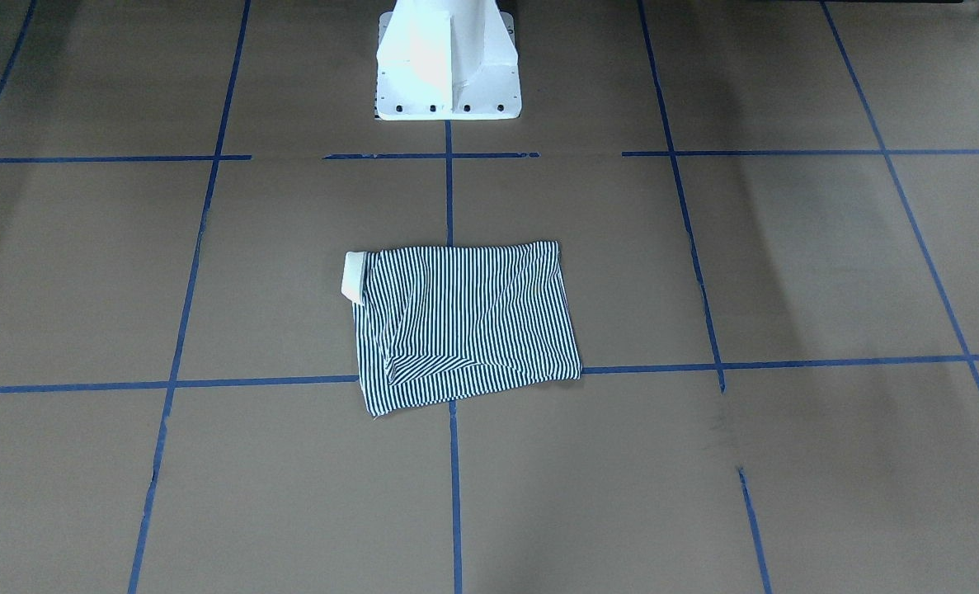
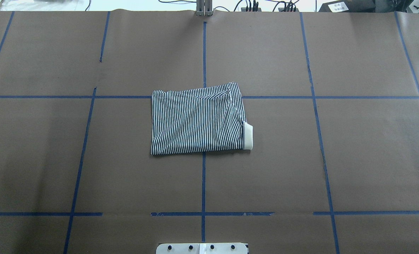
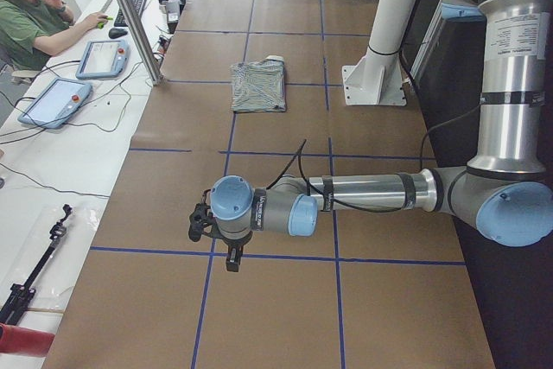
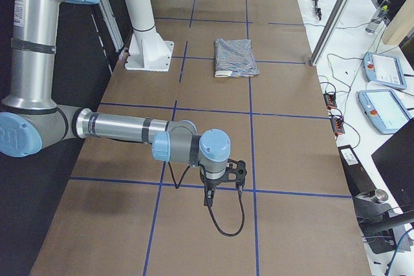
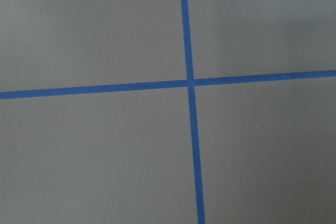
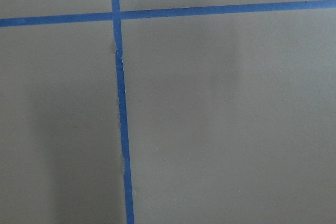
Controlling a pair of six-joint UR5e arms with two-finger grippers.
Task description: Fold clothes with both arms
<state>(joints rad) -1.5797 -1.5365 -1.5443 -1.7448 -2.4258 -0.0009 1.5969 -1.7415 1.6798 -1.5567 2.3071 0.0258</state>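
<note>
One striped polo shirt [image 2: 198, 120], folded into a rectangle mid-desk [image 2: 283, 169], cream collar [image 2: 248, 137] poking out one side, front hidden. Two arms, well apart from it, forearms level and low. Left pincer [image 3: 204, 224] and right pincer [image 4: 231, 172] are small and probably empty; can't tell how far either is open.

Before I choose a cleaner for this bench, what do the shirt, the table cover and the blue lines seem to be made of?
Shirt: soft knit cloth, possibly cotton, matte; it lies folded with limp creases.
Table cover: brown paper or thin card, matte; its far edge is wavy.
Blue lines: probably adhesive tape; the strips are ragged and broken in places.
</note>
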